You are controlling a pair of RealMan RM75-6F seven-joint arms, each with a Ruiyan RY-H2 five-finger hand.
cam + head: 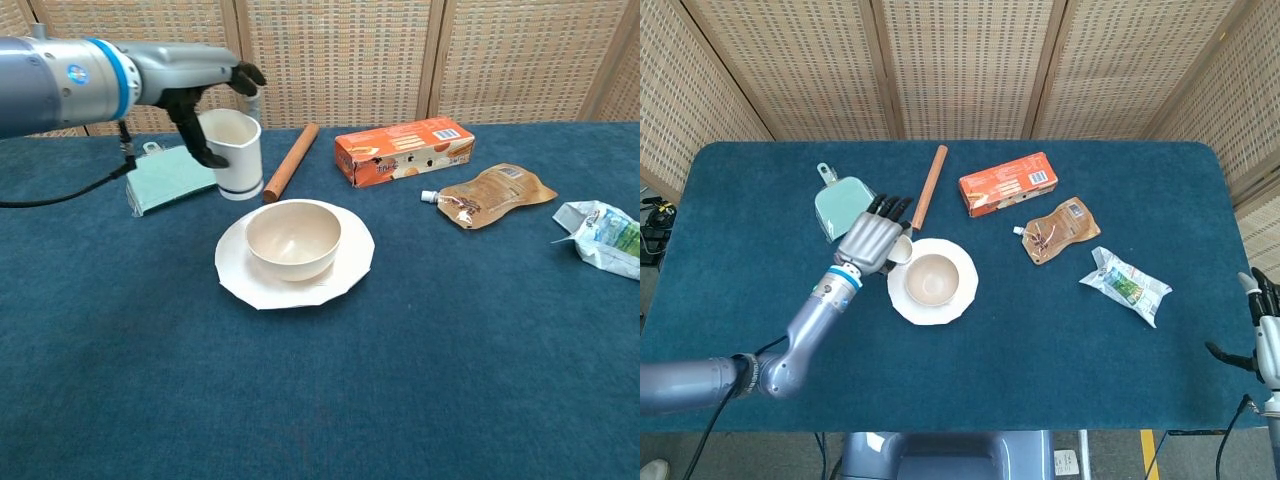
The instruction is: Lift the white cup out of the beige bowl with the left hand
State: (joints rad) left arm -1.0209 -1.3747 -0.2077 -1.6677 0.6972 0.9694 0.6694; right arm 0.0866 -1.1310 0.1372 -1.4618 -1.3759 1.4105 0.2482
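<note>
My left hand [205,105] holds the white cup [236,155] in the air, up and to the left of the beige bowl [293,240]. The cup has a dark band near its base and hangs roughly upright, clear of the bowl. From the head view the left hand [870,240] covers most of the cup [900,249], which peeks out beside the bowl [933,280]. The bowl sits empty on a white plate [352,270]. My right hand [1262,325] hangs at the table's far right edge with its fingers apart, holding nothing.
A wooden rolling pin [290,161] lies just behind the cup. A pale green dustpan [165,177] is under the left arm. An orange box [402,150], a brown pouch [487,194] and a crumpled white-green packet [604,236] lie to the right.
</note>
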